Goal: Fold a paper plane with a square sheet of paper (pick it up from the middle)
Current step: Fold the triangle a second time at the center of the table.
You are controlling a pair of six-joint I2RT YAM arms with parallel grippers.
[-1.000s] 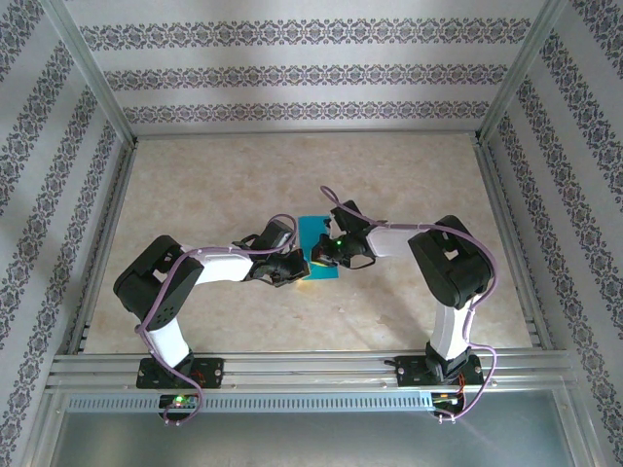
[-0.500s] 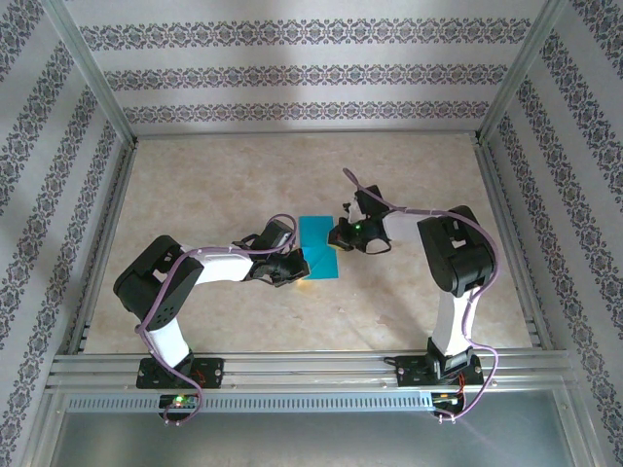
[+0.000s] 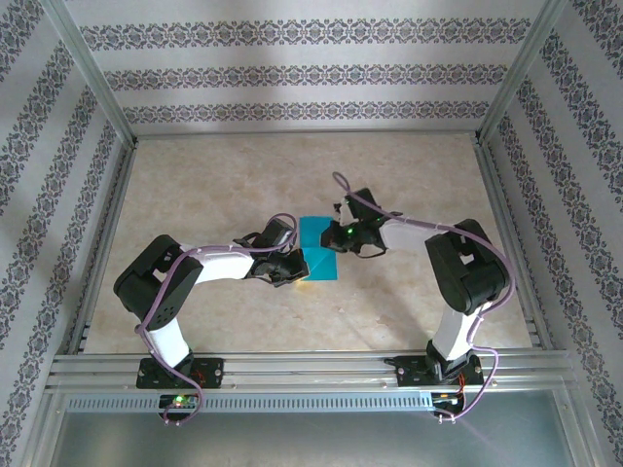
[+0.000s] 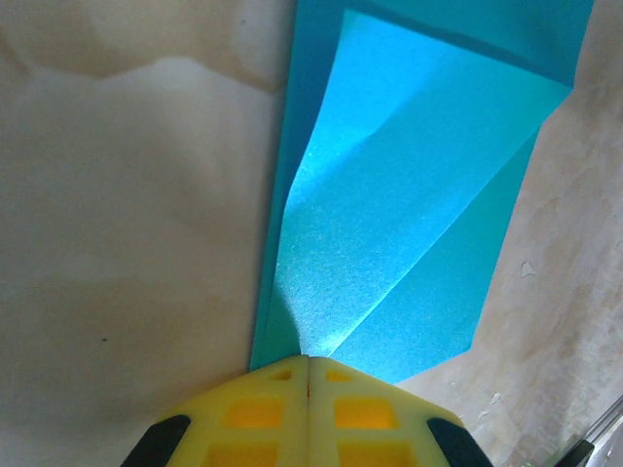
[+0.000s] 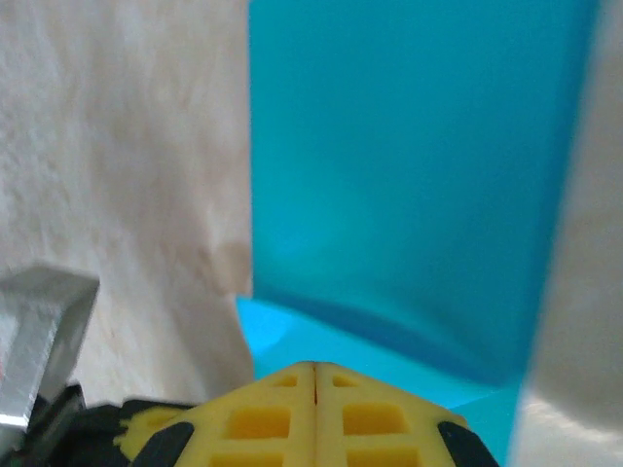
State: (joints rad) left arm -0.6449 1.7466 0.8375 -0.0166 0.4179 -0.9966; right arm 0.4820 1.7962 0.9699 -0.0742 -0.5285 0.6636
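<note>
Presently the square sheet of paper (image 3: 317, 251) lies partly folded mid-table (image 3: 195, 175). The left gripper (image 4: 309, 360) is closed with its tips at the sheet's corner. The right gripper (image 5: 314, 368) is closed at its edge. Neither grip is confirmed. Advised: press creases flat without dragging.

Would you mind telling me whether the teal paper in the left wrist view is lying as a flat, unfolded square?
No, the square sheet of paper has a flap folded over it along diagonal creases.
</note>
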